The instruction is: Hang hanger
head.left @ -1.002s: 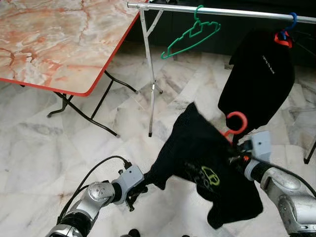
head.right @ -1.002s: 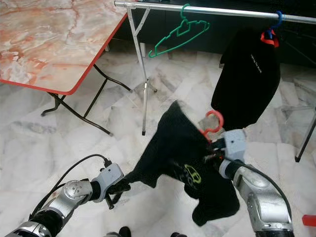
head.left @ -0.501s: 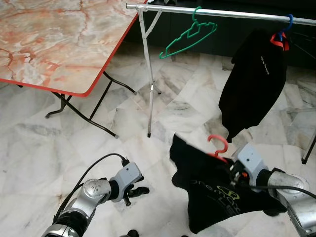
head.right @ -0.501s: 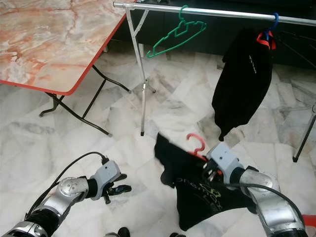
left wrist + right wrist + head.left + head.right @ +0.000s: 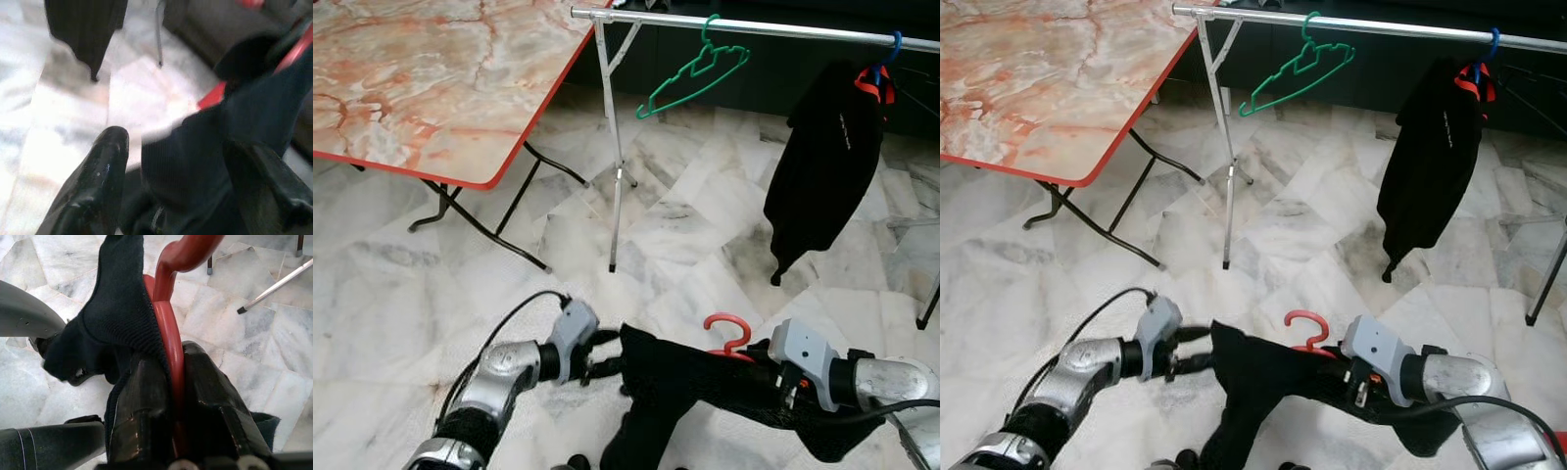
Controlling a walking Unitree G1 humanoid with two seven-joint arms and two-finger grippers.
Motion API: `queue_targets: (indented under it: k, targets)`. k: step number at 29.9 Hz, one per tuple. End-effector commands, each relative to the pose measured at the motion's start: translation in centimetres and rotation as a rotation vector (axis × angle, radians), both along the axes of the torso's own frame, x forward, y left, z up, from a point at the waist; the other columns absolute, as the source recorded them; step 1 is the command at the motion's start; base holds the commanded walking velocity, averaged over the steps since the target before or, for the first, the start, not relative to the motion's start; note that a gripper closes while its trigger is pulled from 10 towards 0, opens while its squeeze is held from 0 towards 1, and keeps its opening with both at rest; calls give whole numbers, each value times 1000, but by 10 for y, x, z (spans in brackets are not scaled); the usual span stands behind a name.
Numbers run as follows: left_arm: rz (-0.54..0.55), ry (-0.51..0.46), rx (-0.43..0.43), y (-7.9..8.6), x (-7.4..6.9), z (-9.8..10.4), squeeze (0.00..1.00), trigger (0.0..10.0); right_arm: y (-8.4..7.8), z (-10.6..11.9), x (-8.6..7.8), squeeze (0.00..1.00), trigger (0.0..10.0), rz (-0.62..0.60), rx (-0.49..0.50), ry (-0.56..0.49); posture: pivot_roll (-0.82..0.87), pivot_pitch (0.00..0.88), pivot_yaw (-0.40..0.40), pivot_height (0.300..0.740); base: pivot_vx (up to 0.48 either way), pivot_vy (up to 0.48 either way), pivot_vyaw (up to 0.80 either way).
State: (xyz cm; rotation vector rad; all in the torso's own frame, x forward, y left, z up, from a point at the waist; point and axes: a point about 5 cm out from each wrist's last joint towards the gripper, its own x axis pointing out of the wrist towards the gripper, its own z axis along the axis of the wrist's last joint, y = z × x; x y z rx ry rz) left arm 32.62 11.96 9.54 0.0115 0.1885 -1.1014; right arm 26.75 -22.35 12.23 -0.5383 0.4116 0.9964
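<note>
My right gripper (image 5: 168,382) is shut on the stem of a red hanger (image 5: 728,333), low in front of me. A black shirt (image 5: 690,377) is draped on that hanger and stretches leftward across the floor area. The hanger's hook stands up clear of the cloth. At the shirt's left edge is my left gripper (image 5: 605,354). It is open, with a fold of the black cloth (image 5: 195,161) between its two fingers. A silver clothes rail (image 5: 754,24) runs across the top of the head views, well above and beyond both grippers.
An empty green hanger (image 5: 695,70) hangs on the rail, and a black garment (image 5: 827,166) hangs at its right end. The rack's upright leg (image 5: 614,176) stands ahead. A marble-patterned folding table (image 5: 411,88) with a red rim is at the left. The floor is marble tile.
My right gripper has moved with the hanger, and the shirt now lies stretched out sideways. My left gripper has moved right, and the shirt's edge is now between its open fingers.
</note>
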Motion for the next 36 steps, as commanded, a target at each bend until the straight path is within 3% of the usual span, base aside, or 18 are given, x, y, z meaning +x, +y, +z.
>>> queue_targets:
  k: [1,3,4,10,13,15,23,24,25,26,36]
  targets:
    - [-42,52,-18,3,-7,-5,1000,10000,2,4,-4,0,10000,28,5,-16,-68,275,35,740,0,0,0]
    - [-67,65,-28,4,-8,-5,1000,10000,3,5,-4,0,10000,29,6,-18,-69,276,38,740,0,0,0]
    - [-86,77,-37,5,-10,-4,0,10000,4,6,-5,0,10000,31,7,-19,-69,277,39,740,0,0,0]
    - [-98,90,-21,8,-11,-7,0,10000,5,8,-5,0,10000,35,13,-27,-69,280,43,740,0,0,0]
    - [25,64,-15,11,-5,-11,0,10000,5,14,-8,0,10000,58,30,-40,-76,281,45,740,0,0,0]
    - [69,111,-61,13,-2,-12,0,10000,7,17,-10,0,10000,68,57,-41,-80,276,45,740,0,0,0]
    - [61,135,-75,11,-5,-13,0,10000,7,19,-10,0,10000,67,53,-47,-78,276,46,740,0,0,0]
    - [61,140,-81,11,-5,-13,0,5843,7,19,-10,0,10000,66,54,-48,-78,276,46,740,0,0,0]
    - [62,142,-85,11,-5,-14,0,5843,6,20,-10,0,10000,65,54,-48,-78,276,46,740,0,0,0]
    - [61,146,-92,11,-5,-14,0,0,6,20,-10,0,10000,64,55,-49,-77,273,46,740,0,0,0]
    - [33,168,-134,11,-5,-10,0,0,7,19,-7,0,10000,51,55,-57,-76,271,49,740,0,0,0]
